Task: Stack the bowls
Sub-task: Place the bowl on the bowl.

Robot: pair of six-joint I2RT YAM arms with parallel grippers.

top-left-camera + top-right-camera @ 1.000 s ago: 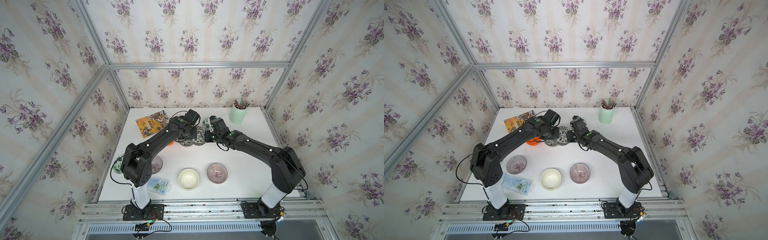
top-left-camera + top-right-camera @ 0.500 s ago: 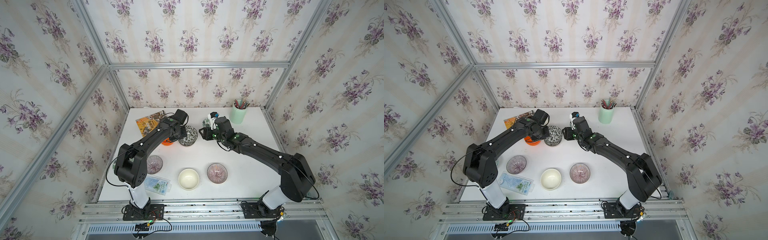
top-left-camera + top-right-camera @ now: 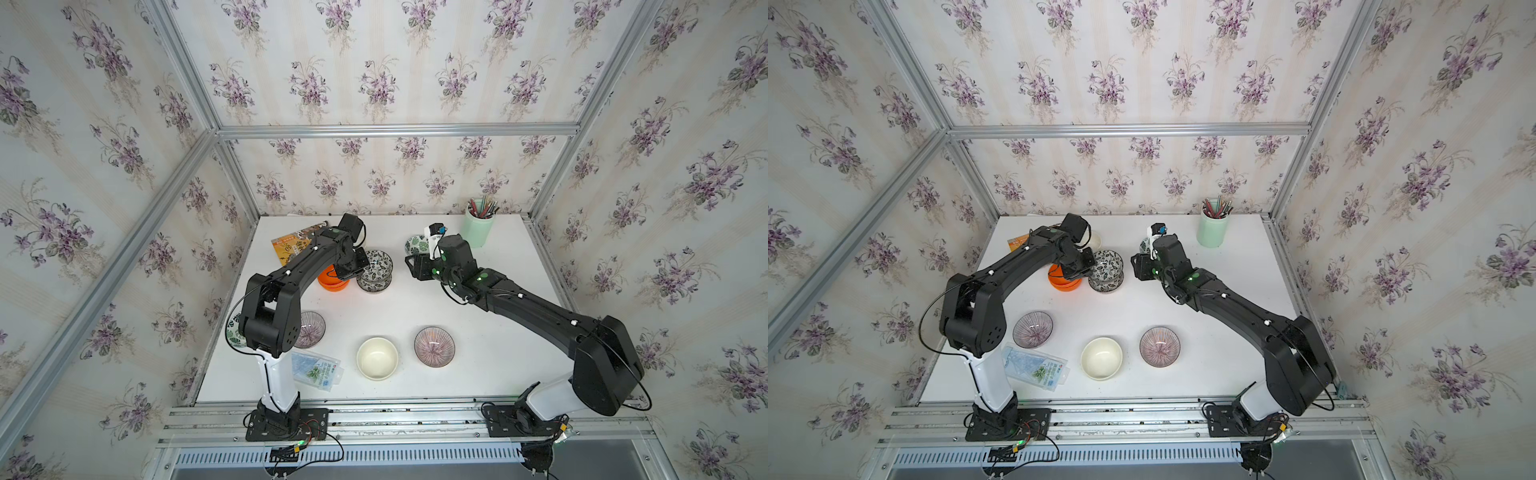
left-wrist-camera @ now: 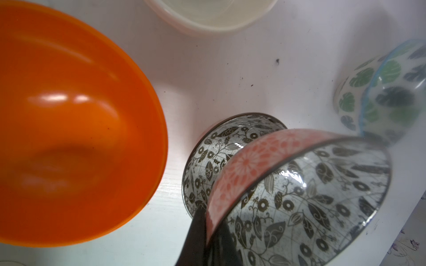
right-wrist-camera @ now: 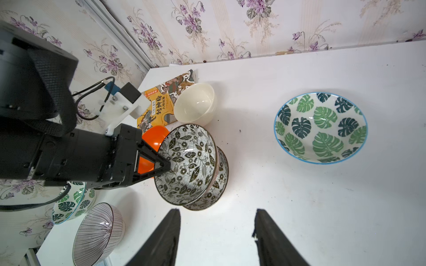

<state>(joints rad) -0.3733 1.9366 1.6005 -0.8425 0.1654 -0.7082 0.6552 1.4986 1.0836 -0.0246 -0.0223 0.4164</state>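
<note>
- While the left gripper reaches to eleven o'clock on the table in both top views, it is clamped on the rim of the upper leaf-print bowl. That bowl tilts over the lower leaf-print bowl.
- At nine o'clock of that pair, just beside it, sits the orange bowl. At three o'clock the right gripper hovers apart from it, with a green leaf bowl just behind.
- Toward six o'clock stand the near cream bowl and a purple striped bowl. The second purple striped bowl is at eight and the pencil cup at one.
- In a top view the far cream bowl peeks out beyond the left wrist.
- Left wrist view: a black finger pinches the upper bowl's rim beside its pink patterned outside. Whether that bowl touches the lower one I cannot tell.
- Right wrist view: the right gripper's jaws stand wide apart and empty, facing the leaf-print pair. The picture book lies under the far cream bowl's edge.
</note>
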